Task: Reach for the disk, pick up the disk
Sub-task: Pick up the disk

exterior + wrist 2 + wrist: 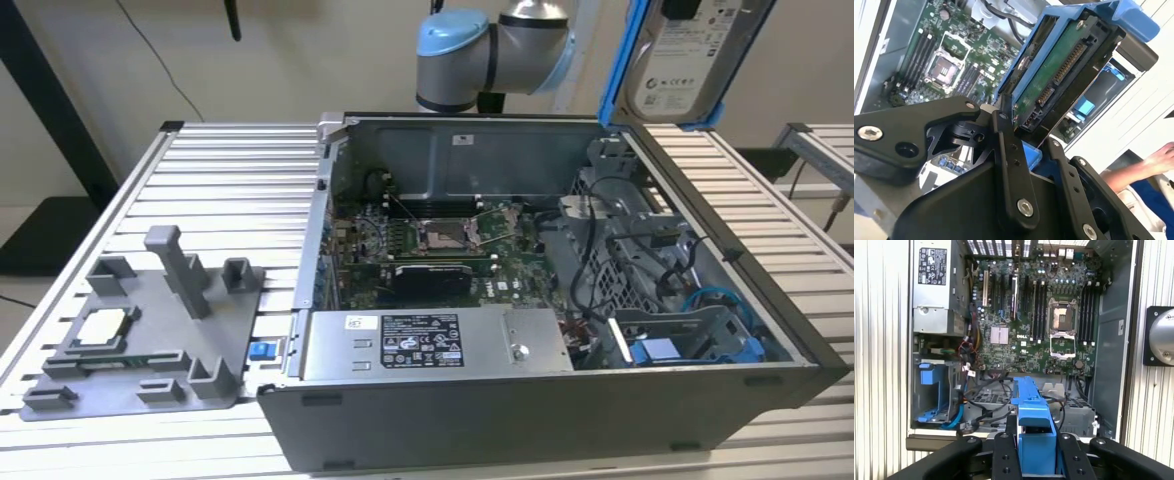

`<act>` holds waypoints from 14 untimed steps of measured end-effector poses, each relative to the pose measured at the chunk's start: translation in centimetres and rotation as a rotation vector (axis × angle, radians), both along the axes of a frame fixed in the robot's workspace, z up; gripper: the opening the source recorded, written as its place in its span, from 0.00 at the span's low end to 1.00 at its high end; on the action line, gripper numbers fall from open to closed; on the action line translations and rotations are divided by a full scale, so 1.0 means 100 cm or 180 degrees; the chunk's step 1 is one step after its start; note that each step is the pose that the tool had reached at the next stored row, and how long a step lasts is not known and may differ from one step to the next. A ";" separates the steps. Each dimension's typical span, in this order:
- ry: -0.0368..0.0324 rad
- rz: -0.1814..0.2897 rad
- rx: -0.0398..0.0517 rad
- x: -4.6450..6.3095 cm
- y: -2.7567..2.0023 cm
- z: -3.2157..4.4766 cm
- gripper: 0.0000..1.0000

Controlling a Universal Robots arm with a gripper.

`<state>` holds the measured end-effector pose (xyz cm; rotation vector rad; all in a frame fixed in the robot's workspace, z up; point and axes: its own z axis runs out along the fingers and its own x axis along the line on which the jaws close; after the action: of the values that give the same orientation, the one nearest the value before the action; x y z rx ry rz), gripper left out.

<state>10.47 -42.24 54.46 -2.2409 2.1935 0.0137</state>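
The disk (687,60), a silver-grey drive with a white label in a bright blue frame, hangs high above the far right corner of the open computer case (534,420) in the exterior view. In the second wrist view the disk (1054,75) shows its green circuit side and connectors. My gripper (1026,132) is shut on it, with a black finger (1009,165) on each side. In the first wrist view the disk's blue frame (1034,425) sits edge-on between the fingers (1004,452), well above the motherboard (1044,315).
Inside the case are a power supply (427,345) and a blue drive bay (694,345) with cables. A grey fixture (147,340) holding a small square chip (100,328) lies on the slatted table (227,170), on the exterior view's left. A person's hand (1164,155) shows at the right edge of the second wrist view.
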 end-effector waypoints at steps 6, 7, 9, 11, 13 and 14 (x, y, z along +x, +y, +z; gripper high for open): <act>0.0000 0.0000 -0.0001 0.000 -0.0239 -0.0005 0.00; 0.0000 0.0000 0.0000 0.000 -0.0284 -0.0007 0.00; 0.0000 0.0000 0.0000 0.000 -0.0357 -0.0010 0.00; 0.0000 0.0000 0.0000 0.000 -0.0426 -0.0019 0.00; 0.0000 0.0000 0.0000 0.000 -0.0492 -0.0029 0.00; 0.0000 0.0000 0.0000 0.000 -0.0519 -0.0036 0.00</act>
<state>10.47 -47.43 54.10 -2.2409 2.1936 0.0137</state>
